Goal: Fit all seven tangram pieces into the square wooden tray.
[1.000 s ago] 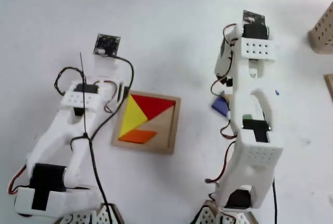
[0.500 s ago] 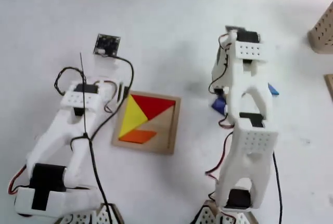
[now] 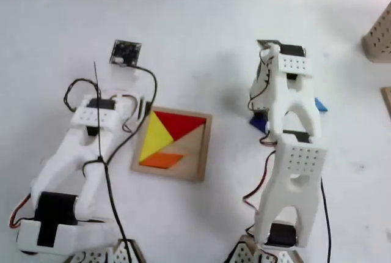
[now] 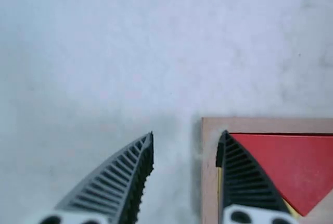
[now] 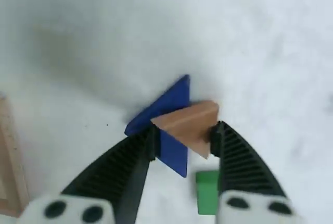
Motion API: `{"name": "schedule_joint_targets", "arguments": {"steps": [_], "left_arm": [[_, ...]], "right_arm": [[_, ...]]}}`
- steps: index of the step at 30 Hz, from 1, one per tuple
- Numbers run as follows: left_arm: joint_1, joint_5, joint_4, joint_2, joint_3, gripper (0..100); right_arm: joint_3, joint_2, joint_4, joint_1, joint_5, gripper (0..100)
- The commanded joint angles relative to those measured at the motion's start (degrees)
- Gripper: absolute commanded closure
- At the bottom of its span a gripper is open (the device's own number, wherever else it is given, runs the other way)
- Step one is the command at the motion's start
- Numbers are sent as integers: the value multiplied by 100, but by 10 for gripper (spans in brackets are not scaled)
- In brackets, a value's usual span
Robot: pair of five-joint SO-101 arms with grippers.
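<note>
High view: square wooden tray point(image 3: 205, 148), partly filled, lies between left arm point(image 3: 73, 147) and right arm point(image 3: 294, 159). Left wrist view: left gripper point(image 4: 187, 134), jaws apart, straddles the tray's corner. Right wrist view: right gripper point(image 5: 185, 128) clamps a tan triangle point(image 5: 193, 122) over a blue piece point(image 5: 166, 104).

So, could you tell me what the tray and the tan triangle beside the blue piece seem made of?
The tray: probably bare wood, matte pale tan rim and floor. The tan triangle: likely unpainted wood, same matte tan; grain too blurred to confirm.

White table point(image 3: 195, 24), wooden tray point(image 3: 194, 156), blue piece point(image 3: 258, 122), small black board point(image 3: 126, 51)
</note>
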Motion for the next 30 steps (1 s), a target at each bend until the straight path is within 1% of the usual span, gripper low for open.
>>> {"name": "schedule_joint_targets", "arguments": {"steps": [1,3,5,10,16,18,20,24,27,30], "left_arm": [[48,26,-88,-48,-211,796],[48,26,-88,-48,-211,796],[48,26,-88,-48,-211,796],[48,26,-88,-40,-211,796],[40,26,-88,-40,-211,796],[22,26,-88,-57,-211,796],[13,26,-88,-66,-211,796],[-75,35,-97,-75,-220,796],[-295,79,-62,-40,-360,797],[-497,88,-62,-40,-422,797]], "right_arm": [[-79,84,-251,180,9,991],[-79,92,-251,233,9,963],[-79,75,-268,277,9,985],[-79,-101,-224,338,9,981],[-79,-1007,259,242,-9,981],[-53,-1367,488,145,-176,981],[-26,-1648,699,-4,-404,981],[466,-2193,716,-409,-712,981],[967,-2501,699,-919,-870,981],[1486,-2651,567,-1578,-1064,981]]}}
